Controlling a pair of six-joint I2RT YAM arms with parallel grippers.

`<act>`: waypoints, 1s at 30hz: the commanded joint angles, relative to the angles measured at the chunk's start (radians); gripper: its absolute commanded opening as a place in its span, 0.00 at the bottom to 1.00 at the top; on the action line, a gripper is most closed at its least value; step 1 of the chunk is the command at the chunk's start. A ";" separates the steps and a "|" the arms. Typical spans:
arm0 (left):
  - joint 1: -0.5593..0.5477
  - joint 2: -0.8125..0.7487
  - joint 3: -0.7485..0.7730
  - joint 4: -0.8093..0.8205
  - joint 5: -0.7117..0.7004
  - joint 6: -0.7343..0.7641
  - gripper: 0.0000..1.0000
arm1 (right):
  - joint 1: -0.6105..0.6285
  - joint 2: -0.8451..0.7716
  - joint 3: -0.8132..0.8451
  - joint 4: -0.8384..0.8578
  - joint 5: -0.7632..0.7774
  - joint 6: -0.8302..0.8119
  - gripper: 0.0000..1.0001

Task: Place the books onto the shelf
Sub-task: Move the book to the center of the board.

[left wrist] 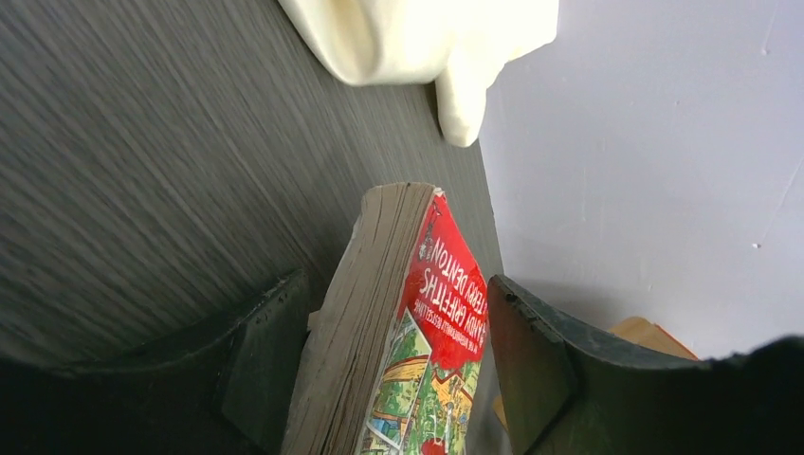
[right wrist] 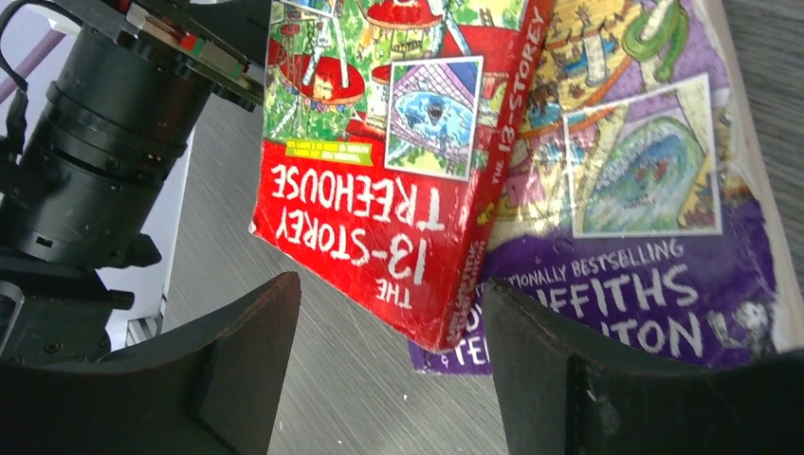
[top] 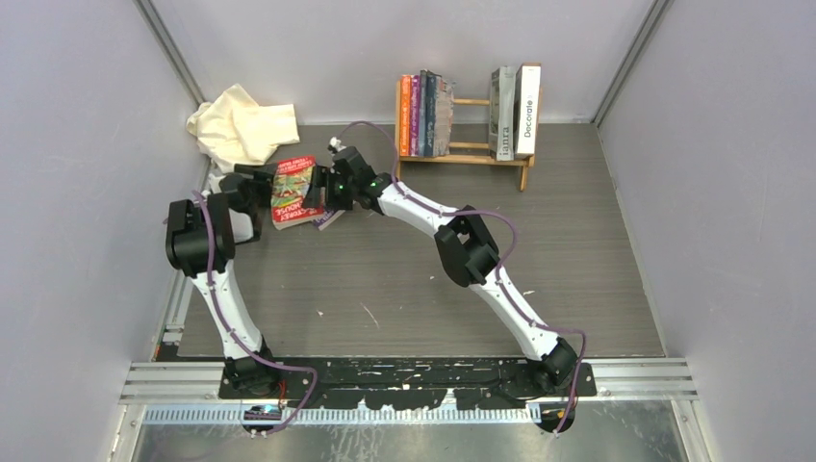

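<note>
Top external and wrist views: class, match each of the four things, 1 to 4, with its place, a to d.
1 cream cloth
2 red book
3 purple book
4 "Decorate" book

a upright at the right end of the shelf
b in the left gripper
c far left corner
d lying partly under the red book

Pairs: 1-c, 2-b, 3-d, 4-a

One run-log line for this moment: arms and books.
left gripper: jaws astride red book, grip unclear | right gripper: open, empty, by purple book | shelf: books at both ends
</note>
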 commanded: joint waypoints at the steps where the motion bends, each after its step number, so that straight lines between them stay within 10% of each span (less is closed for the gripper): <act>1: -0.054 0.002 -0.060 -0.020 0.065 0.000 0.70 | 0.004 -0.047 -0.014 -0.007 0.022 0.017 0.75; 30: -0.084 0.049 -0.129 -0.036 0.201 0.058 0.67 | 0.047 -0.071 -0.271 0.282 -0.058 0.203 0.74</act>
